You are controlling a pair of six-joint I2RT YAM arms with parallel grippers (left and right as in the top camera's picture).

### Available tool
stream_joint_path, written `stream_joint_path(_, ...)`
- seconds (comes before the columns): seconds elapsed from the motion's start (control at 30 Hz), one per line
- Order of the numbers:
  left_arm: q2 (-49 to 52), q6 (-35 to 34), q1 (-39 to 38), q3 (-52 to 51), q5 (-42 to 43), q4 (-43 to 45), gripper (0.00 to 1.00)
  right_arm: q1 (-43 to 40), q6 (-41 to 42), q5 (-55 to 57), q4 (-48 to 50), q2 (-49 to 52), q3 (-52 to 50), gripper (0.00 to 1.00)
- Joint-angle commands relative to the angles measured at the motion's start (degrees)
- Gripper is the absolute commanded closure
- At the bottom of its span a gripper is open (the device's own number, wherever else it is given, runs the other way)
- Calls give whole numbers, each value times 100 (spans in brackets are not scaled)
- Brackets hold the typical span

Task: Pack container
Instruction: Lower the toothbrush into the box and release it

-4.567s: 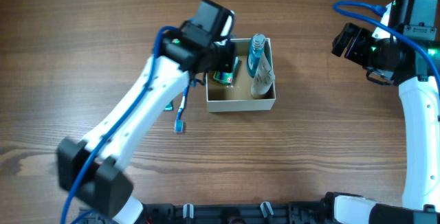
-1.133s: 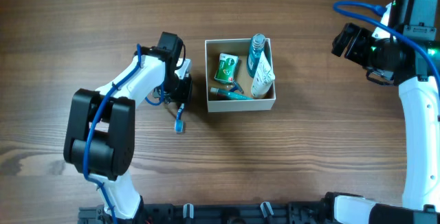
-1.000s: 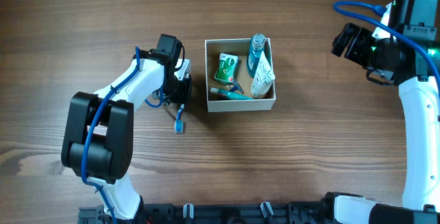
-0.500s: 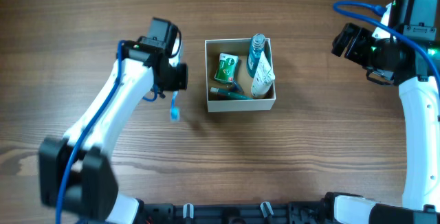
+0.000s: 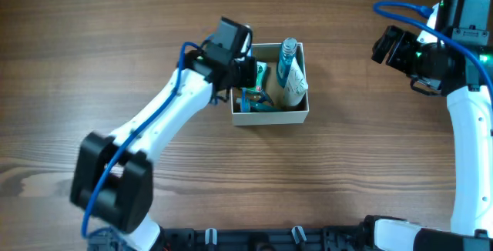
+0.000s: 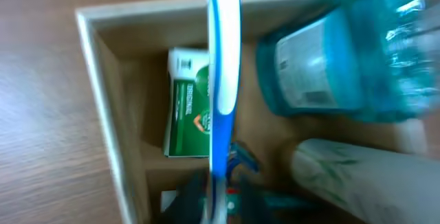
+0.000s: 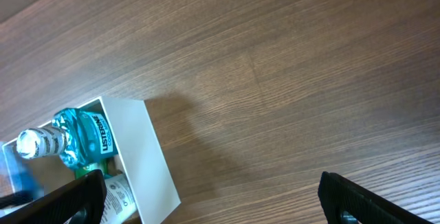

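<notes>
The container (image 5: 269,118), a square white-walled box with a brown inside, sits mid-table. It holds a blue mouthwash bottle (image 5: 286,58), a white tube (image 5: 294,86) and a green packet (image 6: 187,107). My left gripper (image 5: 243,74) hovers over the box's left half, opening to release a blue and white toothbrush (image 6: 223,80). The toothbrush points across the box interior above a blue razor (image 6: 242,159). My right gripper (image 5: 389,47) is open and empty, well to the right of the box. The right wrist view shows the box wall (image 7: 148,155) between its spread fingers (image 7: 213,189).
Bare wooden tabletop (image 5: 347,166) surrounds the box on all sides. The left arm's white link (image 5: 162,120) stretches diagonally from the front left toward the box. The right arm's base (image 5: 337,238) stands at the right edge.
My left gripper has lifted the toothbrush off the table left of the box and carried it right, over the box's left half. The right arm has not moved.
</notes>
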Motion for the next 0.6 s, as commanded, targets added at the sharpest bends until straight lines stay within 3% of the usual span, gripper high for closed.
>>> stream_joint_path(0.0,125,-122,-46,26,-57,-15,49,-22,74,-68,17,11,17,0)
stream_joint_path(0.1,-284,-122,-39,26,-61,-28,46,-22,74,-68,17,11,17,0)
stream_joint_path(0.2,-1073,-122,57,26,-227,-256,31,-22,74,-68,20,11,17,0)
stream_joint_path(0.23,-1342,-120,127,26,-372,-428,22,-22,76,-68,17,11,17,0)
stream_joint_path(0.27,-1665,-105,232,26,-621,-702,0,-22,72,-68,17,11,17,0)
stream_joint_path(0.33,-2249,-105,490,26,-1161,-1215,0,-22,74,-68,17,11,17,0)
stream_joint_path(0.57,-3364,-107,769,26,-1215,-1528,0,-22,76,-68,20,11,17,0)
